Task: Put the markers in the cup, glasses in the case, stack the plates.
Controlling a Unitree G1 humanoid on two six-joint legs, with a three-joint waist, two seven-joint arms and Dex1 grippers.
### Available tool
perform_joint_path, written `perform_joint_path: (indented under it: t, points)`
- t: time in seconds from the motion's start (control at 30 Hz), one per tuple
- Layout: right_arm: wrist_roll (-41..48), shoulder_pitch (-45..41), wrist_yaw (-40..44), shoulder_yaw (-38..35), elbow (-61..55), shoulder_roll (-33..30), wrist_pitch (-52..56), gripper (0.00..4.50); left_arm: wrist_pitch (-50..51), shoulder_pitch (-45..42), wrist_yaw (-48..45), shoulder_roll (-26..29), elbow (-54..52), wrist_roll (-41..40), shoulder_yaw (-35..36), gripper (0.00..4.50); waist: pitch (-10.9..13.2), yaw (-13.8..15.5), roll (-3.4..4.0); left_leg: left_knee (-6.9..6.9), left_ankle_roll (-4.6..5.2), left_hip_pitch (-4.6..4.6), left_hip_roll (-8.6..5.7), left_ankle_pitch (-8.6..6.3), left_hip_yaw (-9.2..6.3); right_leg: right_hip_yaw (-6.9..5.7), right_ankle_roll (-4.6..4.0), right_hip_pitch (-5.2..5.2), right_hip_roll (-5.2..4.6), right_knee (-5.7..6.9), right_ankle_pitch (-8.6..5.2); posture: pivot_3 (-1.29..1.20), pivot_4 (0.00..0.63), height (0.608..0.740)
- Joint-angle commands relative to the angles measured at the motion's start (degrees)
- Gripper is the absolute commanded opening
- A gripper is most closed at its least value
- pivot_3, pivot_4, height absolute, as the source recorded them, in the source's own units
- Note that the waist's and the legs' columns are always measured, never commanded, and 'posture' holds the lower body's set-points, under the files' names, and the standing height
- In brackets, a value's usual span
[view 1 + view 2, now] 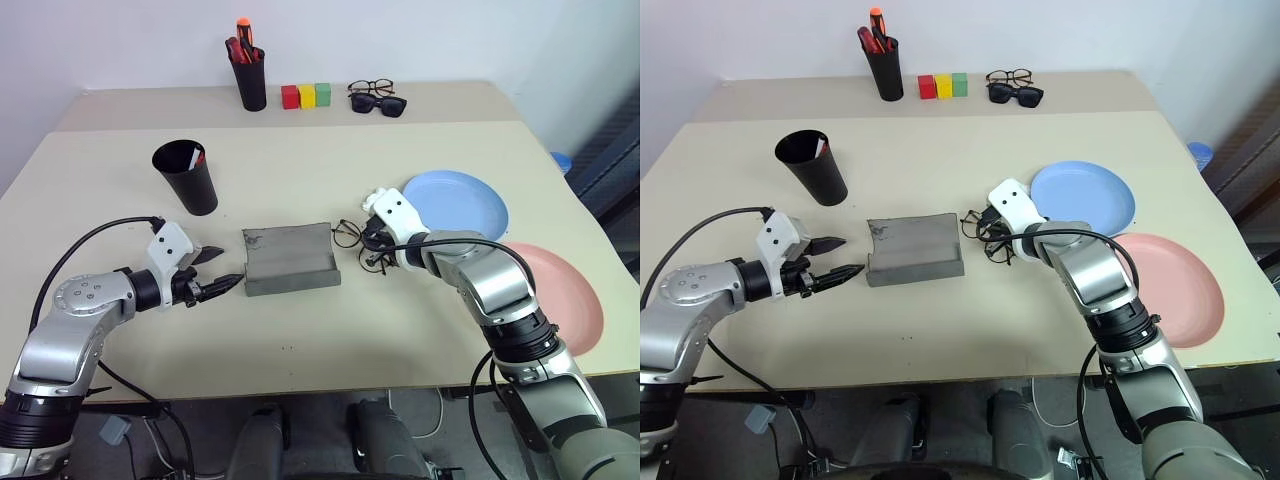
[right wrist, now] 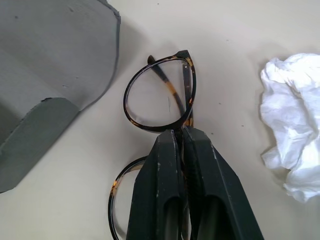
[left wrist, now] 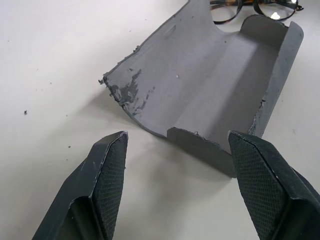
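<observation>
Right wrist view shows the right pincer [image 2: 182, 137] clamped on the glasses [image 2: 160, 97]; left pincer [image 3: 175, 150] gapes apart.

Case [image 1: 289, 258] lies mid-tabletop [image 1: 300, 330]; glasses [image 1: 352, 238] just right of it, touching or nearly. Two plates [image 1: 470, 200] further right, side by side, unstacked. Cup [image 1: 187, 176] behind-left of case, markers [image 1: 194, 157] inside. Pen pot [image 1: 250, 78], blocks [image 1: 306, 96] along far edge.

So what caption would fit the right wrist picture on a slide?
Right gripper pinched shut on the glasses at the bridge, beside the open grey case.
</observation>
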Motion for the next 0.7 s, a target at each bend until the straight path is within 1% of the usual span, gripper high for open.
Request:
perform_joint_path:
  t: [0.03, 0.23, 0.27, 0.5, 0.57, 0.7]
  points:
    - [-0.87, -0.62, 0.21, 0.7, -0.67, -0.39, -1.11, 0.16, -1.18, -0.08, 0.4, -0.17, -0.75, -0.34, 1.04, 3.26, 0.0, -0.01, 0.0, 0.0, 0.0, 0.0, 0.0, 0.0, 0.0, 0.0, 0.0, 0.0, 0.0, 0.0, 0.0, 0.0, 0.15, 0.74]
    - [-1.25, -0.87, 0.54, 0.26, -0.74, -0.62, -1.87, 0.16, -1.51, -0.14, 0.84, 0.13, -0.14, -0.2, 1.73, 3.26, 0.0, -0.03, 0.0, 0.0, 0.0, 0.0, 0.0, 0.0, 0.0, 0.0, 0.0, 0.0, 0.0, 0.0, 0.0, 0.0, 0.15, 0.74]
    - [-1.36, -0.85, 0.55, 0.26, -0.57, -0.65, -2.03, 0.07, -1.65, -0.11, 0.89, 0.14, -0.05, -0.15, 1.77, 3.26, 0.0, -0.02, 0.0, 0.0, 0.0, 0.0, 0.0, 0.0, 0.0, 0.0, 0.0, 0.0, 0.01, 0.0, 0.0, 0.0, 0.15, 0.74]
    - [-2.26, -0.98, 0.7, 0.86, -0.75, -0.95, -3.06, 0.07, -3.37, 0.29, 1.55, 0.14, 1.18, 0.15, 2.06, 3.26, 0.0, -0.02, 0.0, 0.0, 0.0, 0.0, 0.0, 0.0, 0.0, 0.0, 0.0, 0.0, 0.0, 0.0, 0.0, 0.0, 0.15, 0.74]
    - [-2.7, -1.31, 1.86, 1.48, -1.63, -1.95, -5.11, 0.07, -4.08, 0.59, 2.14, 0.16, 1.77, 0.43, 2.68, 3.26, 0.0, -0.01, 0.0, 0.0, 0.0, 0.0, 0.0, 0.0, 0.0, 0.0, 0.0, 0.0, 0.0, 0.0, 0.0, 0.0, 0.15, 0.74]
    - [-2.57, -3.63, 7.34, 2.92, -6.94, -5.06, -11.15, 0.07, -5.46, 1.27, 4.06, 0.12, 4.32, 0.31, 6.37, 3.26, 0.01, -0.09, 0.01, -0.02, 0.0, 0.0, 0.0, 0.0, 0.01, 0.0, 0.0, -0.04, -0.01, 0.0, 0.0, 0.0, 0.15, 0.74]
